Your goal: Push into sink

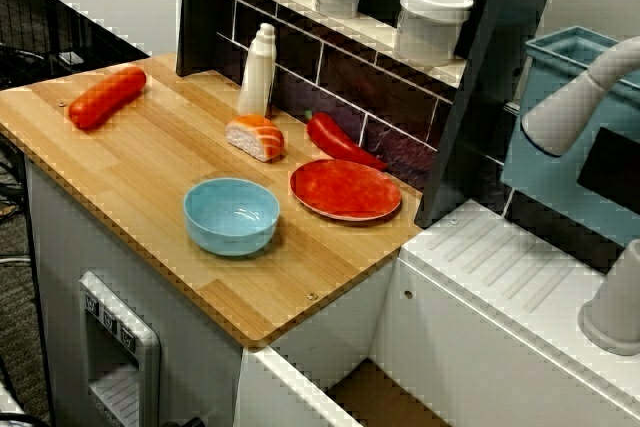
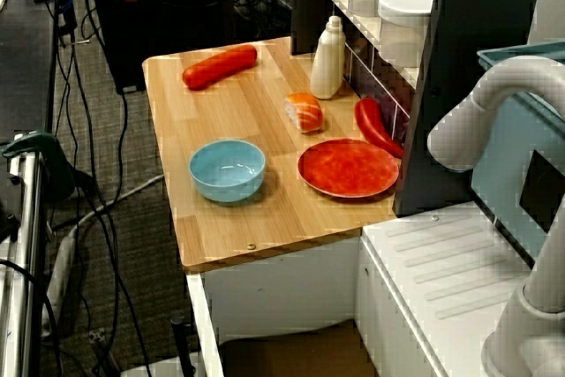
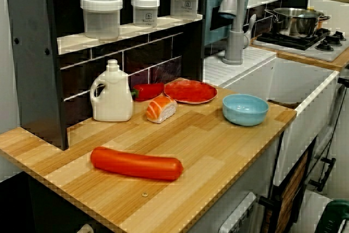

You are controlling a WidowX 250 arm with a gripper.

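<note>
No gripper or arm shows in any view, save a dark, blurred bit of the arm at the top left edge of one. The sink point(image 3: 308, 88) is a white-walled recessed basin to the right of the wooden counter point(image 3: 218, 151); its brownish floor shows at the bottom edge point(image 1: 385, 397) point(image 2: 291, 355). Nearest the sink, a light blue bowl point(image 1: 231, 215) point(image 2: 227, 169) point(image 3: 245, 108) stands upright near the counter's edge. A red plate point(image 1: 345, 188) point(image 3: 190, 91) lies behind it. A salmon sushi piece point(image 1: 256, 137), a red pepper point(image 1: 335, 137), a white bottle point(image 1: 257, 72) and a long red sausage point(image 1: 107, 97) point(image 3: 136, 163) also lie on the counter.
A grey faucet point(image 3: 234, 20) rises behind the sink, with a teal crate point(image 1: 560, 117) behind it. A dark shelf with three lidded jars point(image 3: 145, 10) backs the counter. A steel pot point(image 3: 297, 21) sits on the stove beyond the sink.
</note>
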